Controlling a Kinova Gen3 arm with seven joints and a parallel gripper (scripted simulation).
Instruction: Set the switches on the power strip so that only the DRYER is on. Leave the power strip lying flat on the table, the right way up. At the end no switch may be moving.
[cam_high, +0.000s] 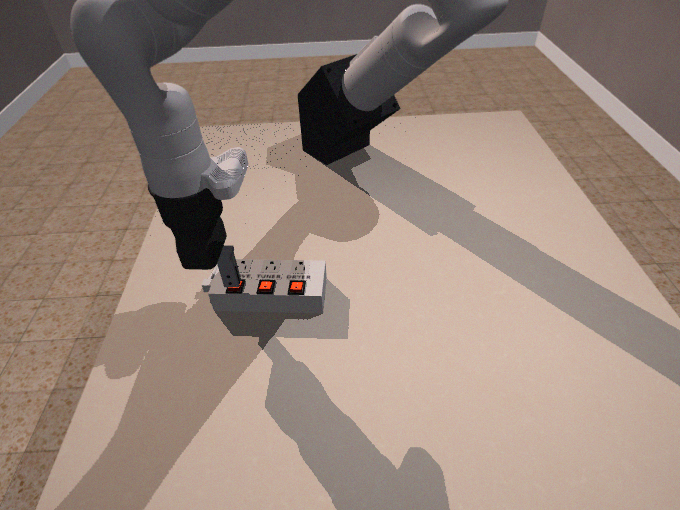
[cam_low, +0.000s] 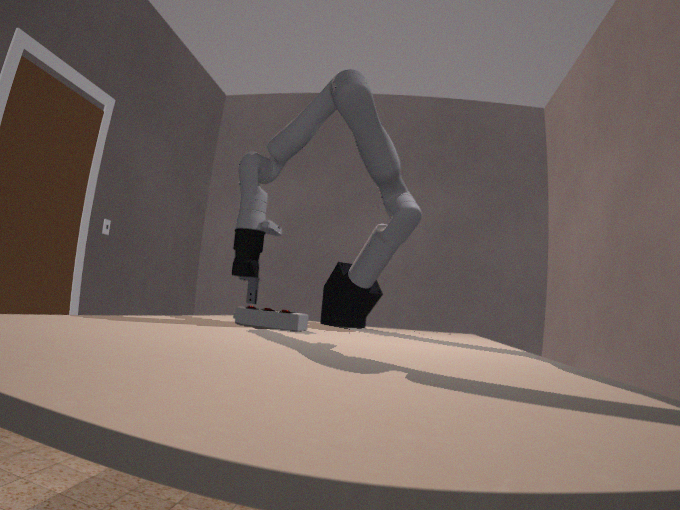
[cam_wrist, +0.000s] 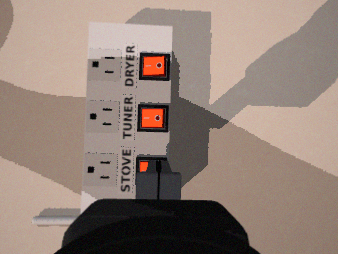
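1. One beige table (cam_high: 494, 384) is being shown, with long shadows lying across it; the floor around it is tiled.
2. One grey robot arm (cam_low: 378, 148) is being shown, rising from a black base (cam_high: 321, 139) at the far edge of the table and bending down toward the table's left part.
3. One white power strip (cam_high: 274, 301) is lying flat and right way up on the table, directly under the arm's black wrist.
4. One gripper (cam_wrist: 158, 186) is being held upright over the strip, its two fingers pressed together with nothing between them, so that they are being used as a single pushing tip.
5. Three orange rocker switches are being counted, each beside one socket: DRYER switch (cam_wrist: 154, 66), TUNER switch (cam_wrist: 152, 118) and STOVE switch (cam_wrist: 145, 165). All three are glowing orange, which suggests all are on.
6. The step in hand is judged to be the turning off of the STOVE switch: the closed fingertips are resting on or just above it, covering most of it in the wrist view. Whether it is being pressed cannot be told.
7. The next move is judged to call for a firm downward push on that rocker's off side, then a lift and a short sideways shift to the TUNER switch. The DRYER switch is to be left alone.
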